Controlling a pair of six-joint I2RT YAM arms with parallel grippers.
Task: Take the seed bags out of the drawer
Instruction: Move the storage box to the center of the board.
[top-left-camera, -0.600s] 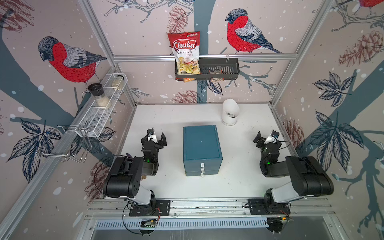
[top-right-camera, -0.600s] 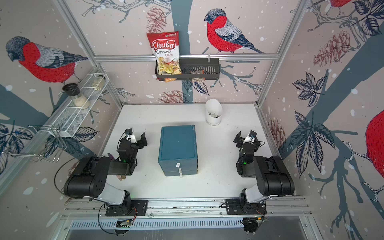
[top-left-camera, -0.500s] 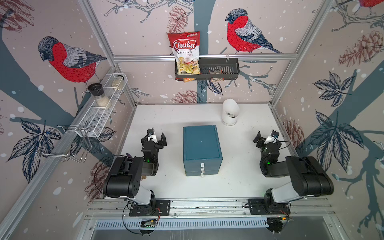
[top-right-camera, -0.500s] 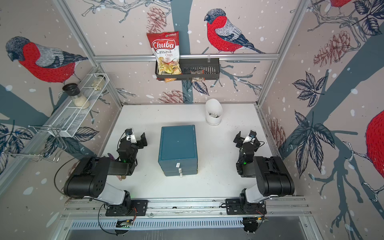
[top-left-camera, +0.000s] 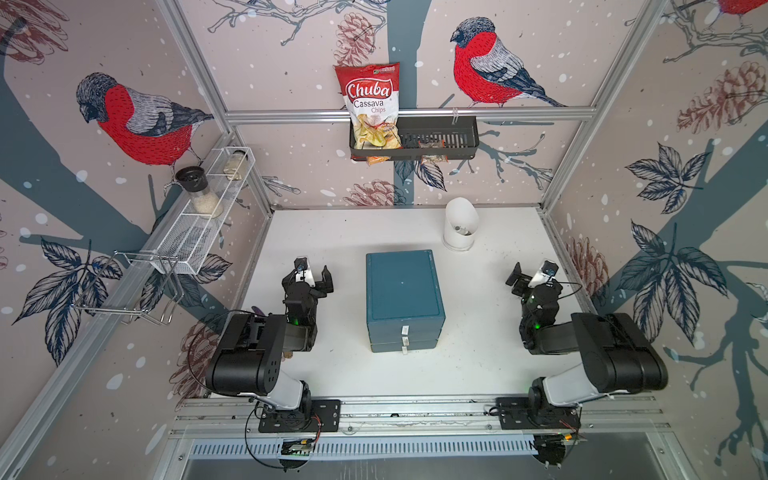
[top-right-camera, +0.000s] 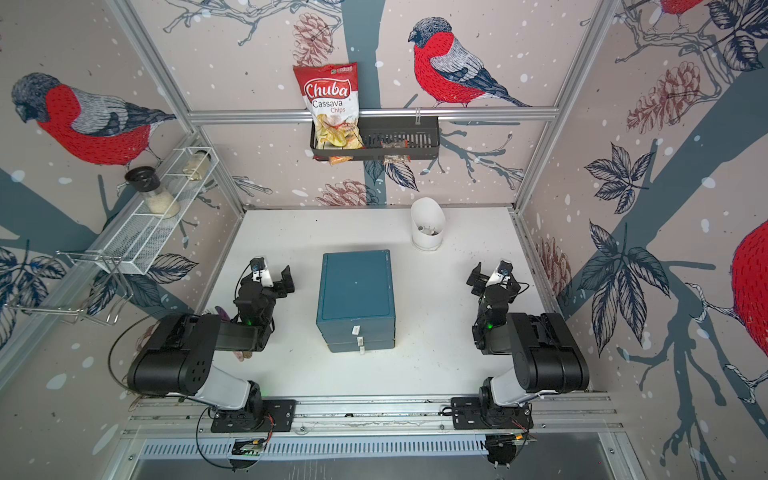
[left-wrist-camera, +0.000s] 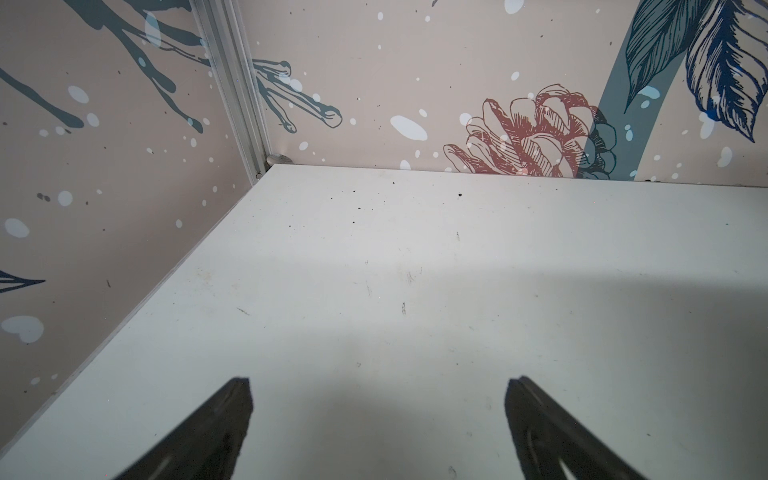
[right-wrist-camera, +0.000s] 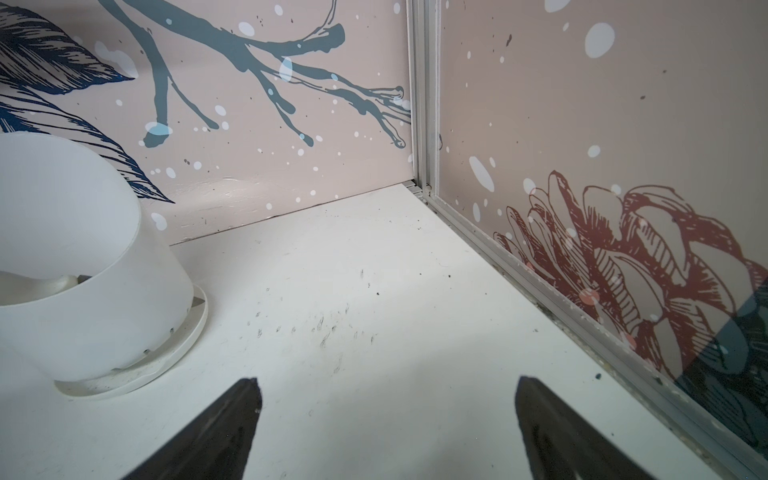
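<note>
the opening step is in hand: the blue drawer chest (top-left-camera: 402, 286) sits mid-bench (top-left-camera: 478, 361) with its drawers apparently shut, so the seed bags are out of sight, presumably inside. the left gripper (left-wrist-camera: 378, 384) and right gripper (right-wrist-camera: 387, 381) hover spread wide and empty on either side of it. next, one gripper must pinch a small white pull tab (top-left-camera: 405, 331) and draw straight out.

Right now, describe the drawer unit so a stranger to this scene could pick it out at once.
Start from the white table: at its centre stands a teal, box-shaped drawer unit. The white pot behind it, by the back wall, is round and pale; the unit is dark, square-edged, with small white pull tabs stacked down its front.
</note>
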